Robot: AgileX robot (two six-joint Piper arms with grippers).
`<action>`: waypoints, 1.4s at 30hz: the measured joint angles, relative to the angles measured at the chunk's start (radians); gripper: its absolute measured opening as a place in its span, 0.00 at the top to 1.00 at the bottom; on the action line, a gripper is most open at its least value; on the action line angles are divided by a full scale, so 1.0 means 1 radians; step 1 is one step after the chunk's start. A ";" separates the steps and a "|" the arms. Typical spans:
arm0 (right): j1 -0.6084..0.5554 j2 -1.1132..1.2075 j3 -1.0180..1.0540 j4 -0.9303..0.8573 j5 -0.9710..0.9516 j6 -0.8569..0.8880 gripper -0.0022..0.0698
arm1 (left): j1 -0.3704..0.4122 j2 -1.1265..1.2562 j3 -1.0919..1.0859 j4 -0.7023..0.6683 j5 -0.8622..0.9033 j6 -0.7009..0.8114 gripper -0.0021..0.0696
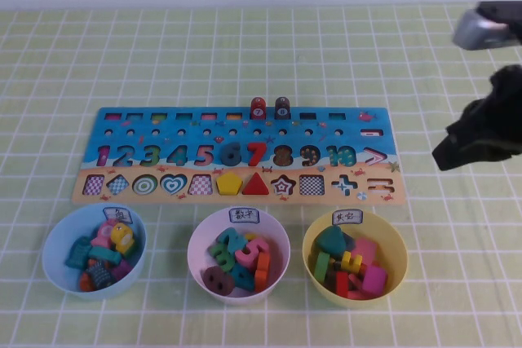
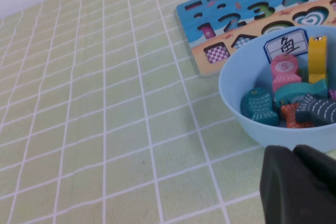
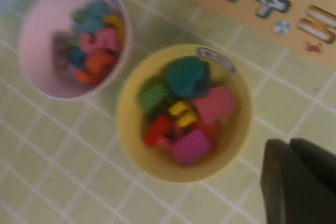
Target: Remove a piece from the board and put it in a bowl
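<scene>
Dark brown piece marked 8 [image 1: 282,107] stands upright at upper centre on the board [image 1: 163,132], beside the red 7 piece [image 1: 258,108]; right gripper [image 1: 477,143], jaws together at frame right, should open, straddle only the 8, lift straight, then carry to the light blue bowl [image 1: 55,238] lower left; left gripper [image 2: 299,187] fingers: cannot tell.

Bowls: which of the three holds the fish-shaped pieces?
The light blue bowl, on the robot's left end of the row. The pink-white bowl holds numbers and the yellow bowl holds shape blocks.
</scene>
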State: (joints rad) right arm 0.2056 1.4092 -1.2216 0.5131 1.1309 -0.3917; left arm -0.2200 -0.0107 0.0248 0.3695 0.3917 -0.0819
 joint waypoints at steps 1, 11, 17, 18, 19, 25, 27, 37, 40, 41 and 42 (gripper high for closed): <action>0.029 0.069 -0.078 -0.082 0.038 0.035 0.99 | 0.000 0.000 0.000 0.000 0.002 0.000 0.98; 0.298 0.551 -0.711 -0.582 0.100 0.170 0.99 | 0.000 0.000 0.000 0.029 0.004 0.000 0.98; 0.328 0.785 -0.989 -0.579 0.102 0.170 0.99 | 0.000 0.000 0.000 0.040 0.006 0.000 0.98; 0.328 0.814 -1.012 -0.572 0.102 0.170 0.99 | 0.000 0.000 0.000 0.040 0.006 0.000 0.98; 0.328 0.834 -1.036 -0.565 0.104 0.170 0.99 | 0.000 0.000 0.000 0.040 0.006 0.000 0.98; 0.328 0.899 -1.083 -0.550 0.109 0.114 0.99 | 0.000 0.000 0.000 0.046 0.009 0.000 0.98; 0.328 0.905 -1.087 -0.537 0.109 0.074 0.99 | 0.000 0.000 0.000 0.061 0.009 0.000 0.98; 0.328 0.908 -1.087 -0.425 -0.105 0.168 0.47 | 0.000 0.000 0.000 0.082 0.012 0.002 0.98; 0.328 0.909 -1.087 -0.429 -0.193 0.252 0.38 | 0.000 0.000 0.000 0.084 0.012 0.002 0.98; 0.328 0.909 -1.087 -0.434 -0.217 0.267 0.38 | 0.000 0.000 0.000 0.084 0.012 0.002 0.98; 0.328 0.909 -1.087 -0.441 -0.232 0.280 0.38 | 0.000 0.000 0.000 0.084 0.012 0.002 0.98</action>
State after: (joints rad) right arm 0.5332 2.3181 -2.3085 0.0718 0.8987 -0.1119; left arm -0.2200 -0.0107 0.0248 0.4537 0.4038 -0.0795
